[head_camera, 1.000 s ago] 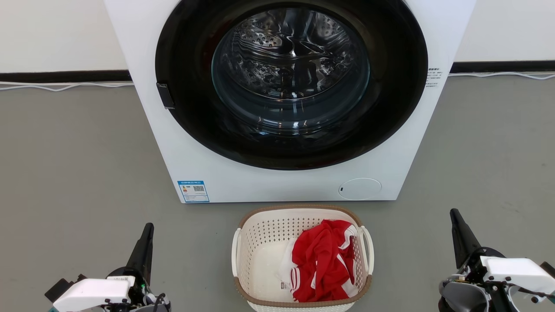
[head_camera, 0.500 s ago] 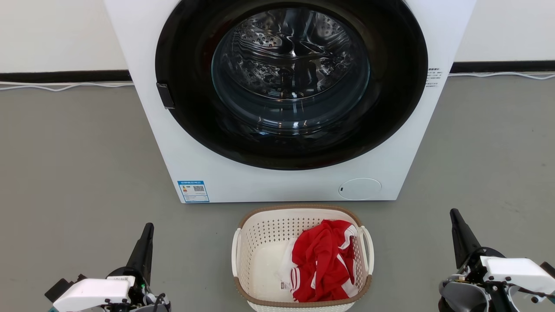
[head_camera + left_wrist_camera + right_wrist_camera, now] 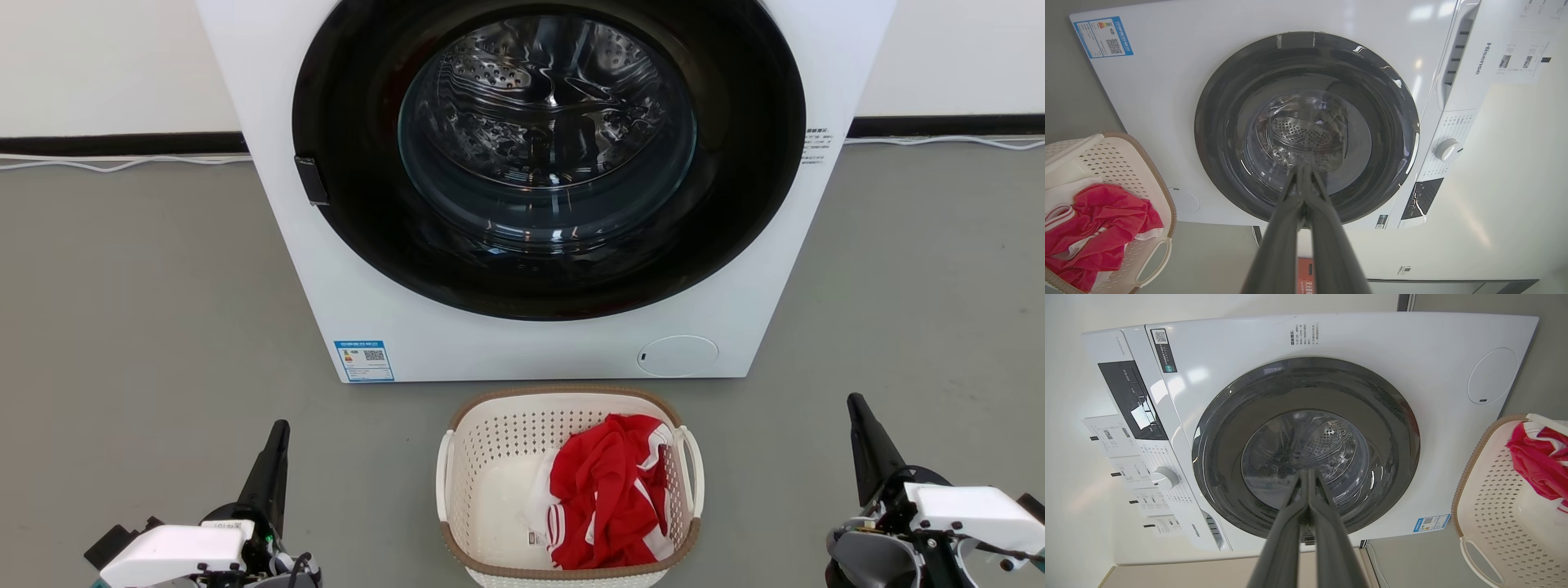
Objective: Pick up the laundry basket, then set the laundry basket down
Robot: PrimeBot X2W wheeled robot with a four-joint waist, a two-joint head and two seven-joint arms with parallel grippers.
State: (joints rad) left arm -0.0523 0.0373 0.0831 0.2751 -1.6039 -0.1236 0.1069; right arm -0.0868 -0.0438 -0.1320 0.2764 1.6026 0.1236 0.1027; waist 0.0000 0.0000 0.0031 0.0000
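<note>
The cream-white laundry basket [image 3: 490,457] with a brown rim stands on the grey floor in front of the washing machine, low in the head view's centre; a red and white garment [image 3: 608,490] lies in it. The basket [image 3: 1114,163] also sits at the left wrist view's left edge, and the basket [image 3: 1494,510] sits at the right wrist view's right edge. My left gripper [image 3: 280,431] is shut and empty, well left of the basket. My right gripper [image 3: 856,404] is shut and empty, well right of it. Both sets of fingers [image 3: 1302,192] [image 3: 1306,486] point toward the machine.
The white washing machine [image 3: 531,343] with its closed dark round door [image 3: 547,155] stands right behind the basket. Open grey floor [image 3: 147,310] stretches on both sides. White cables [image 3: 122,163] run along the wall's black skirting.
</note>
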